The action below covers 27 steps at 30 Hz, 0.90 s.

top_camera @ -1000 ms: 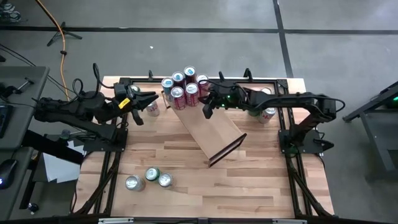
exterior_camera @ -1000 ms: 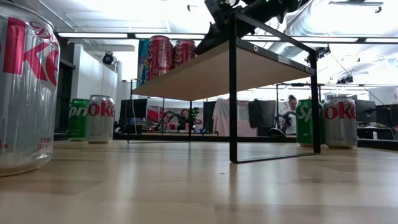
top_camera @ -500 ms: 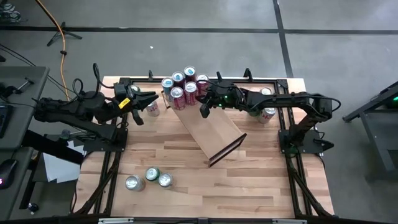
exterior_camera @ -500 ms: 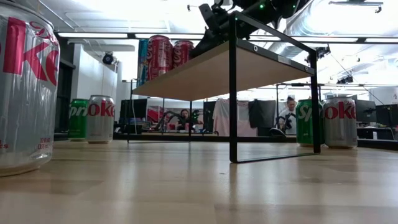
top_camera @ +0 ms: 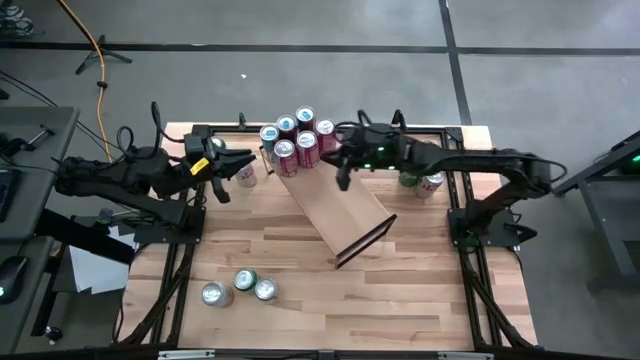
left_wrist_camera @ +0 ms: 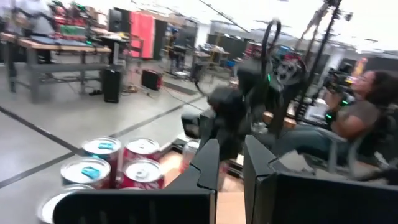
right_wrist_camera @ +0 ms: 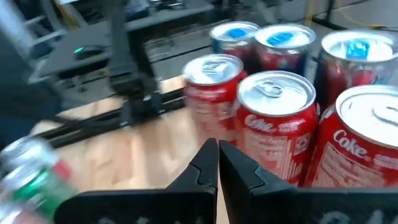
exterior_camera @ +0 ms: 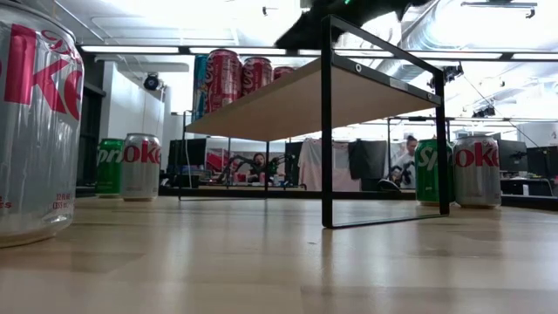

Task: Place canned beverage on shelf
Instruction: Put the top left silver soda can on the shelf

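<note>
The pale-wood shelf [top_camera: 340, 210] on its black frame stands slantwise in the middle of the table and also shows in the low view [exterior_camera: 288, 105]. Several red and blue-topped cans [top_camera: 295, 140] stand upright on its far end; they also show in the right wrist view [right_wrist_camera: 273, 118]. My right gripper [top_camera: 343, 180] hangs above the plank just right of these cans, shut and empty [right_wrist_camera: 217, 155]. My left gripper [top_camera: 222, 165] is open and empty at the far left, beside a silver can [top_camera: 245, 172] that stands on the table.
A green can [top_camera: 408, 178] and a silver can [top_camera: 432, 183] stand on the table at the far right. Three cans [top_camera: 238, 286] stand near the front left edge; one looms large in the low view [exterior_camera: 35, 122]. The tabletop right of the shelf is bare wood.
My right gripper has risen almost out of the top of the low view. A third red can on the shelf now shows there.
</note>
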Available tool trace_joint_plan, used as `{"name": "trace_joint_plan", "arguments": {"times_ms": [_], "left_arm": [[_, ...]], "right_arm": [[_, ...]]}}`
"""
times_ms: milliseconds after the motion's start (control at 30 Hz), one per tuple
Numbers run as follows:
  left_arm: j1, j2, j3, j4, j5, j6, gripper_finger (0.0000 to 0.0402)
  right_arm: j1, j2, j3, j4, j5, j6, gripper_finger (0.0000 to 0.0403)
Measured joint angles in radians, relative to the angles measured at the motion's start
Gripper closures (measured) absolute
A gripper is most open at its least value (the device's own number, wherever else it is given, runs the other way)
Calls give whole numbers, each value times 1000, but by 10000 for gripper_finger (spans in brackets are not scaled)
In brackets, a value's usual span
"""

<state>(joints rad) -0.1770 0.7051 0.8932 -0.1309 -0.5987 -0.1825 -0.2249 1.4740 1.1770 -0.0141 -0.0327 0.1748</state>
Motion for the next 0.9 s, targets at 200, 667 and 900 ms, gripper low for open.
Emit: {"name": "trace_joint_plan", "arguments": {"times_ms": [200,667,900], "left_arm": [[0,25,-1,-22,105,-26,401],[0,57,-1,-21,89,-24,401],[0,57,-1,-21,94,-24,401]], "right_arm": [[17,-194,0,-156,-113,-31,403],[63,-355,0,-192,-195,1,403],[63,-355,0,-192,-195,0,402]]}}
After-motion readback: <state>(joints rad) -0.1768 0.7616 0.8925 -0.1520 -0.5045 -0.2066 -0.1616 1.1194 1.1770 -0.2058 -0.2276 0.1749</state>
